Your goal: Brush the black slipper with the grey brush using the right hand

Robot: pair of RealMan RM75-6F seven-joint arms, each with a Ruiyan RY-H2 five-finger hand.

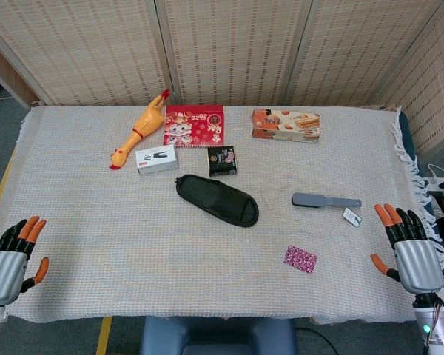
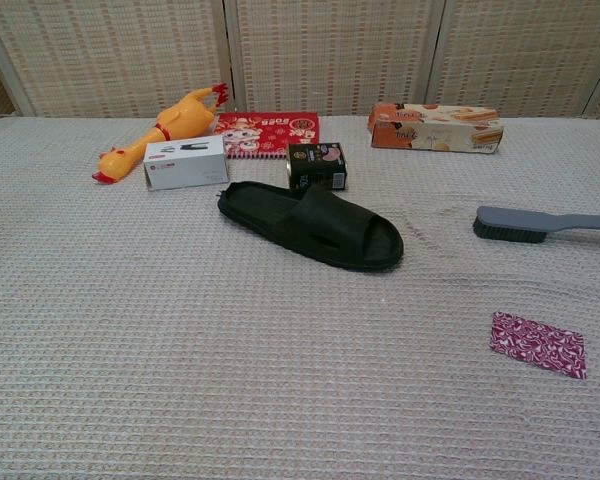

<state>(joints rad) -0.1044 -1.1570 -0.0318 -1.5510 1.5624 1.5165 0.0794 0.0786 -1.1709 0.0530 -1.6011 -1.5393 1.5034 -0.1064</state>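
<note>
The black slipper [image 1: 217,200] [image 2: 313,226] lies flat near the middle of the cloth-covered table, its toe end pointing right and forward. The grey brush [image 1: 325,200] [image 2: 543,224] lies bristles down to the slipper's right, handle pointing right. My right hand [image 1: 408,248] hovers at the table's right front corner, fingers spread and holding nothing, well short of the brush. My left hand [image 1: 13,252] hangs at the left front corner, also spread and holding nothing. Neither hand shows in the chest view.
Along the back stand a yellow rubber chicken [image 1: 138,131], a white box [image 1: 156,159], a red booklet [image 1: 194,125], a small dark packet [image 1: 222,160] and a snack box [image 1: 286,124]. A pink patterned packet [image 1: 300,259] lies front right; a small tag [image 1: 352,217] sits by the brush handle.
</note>
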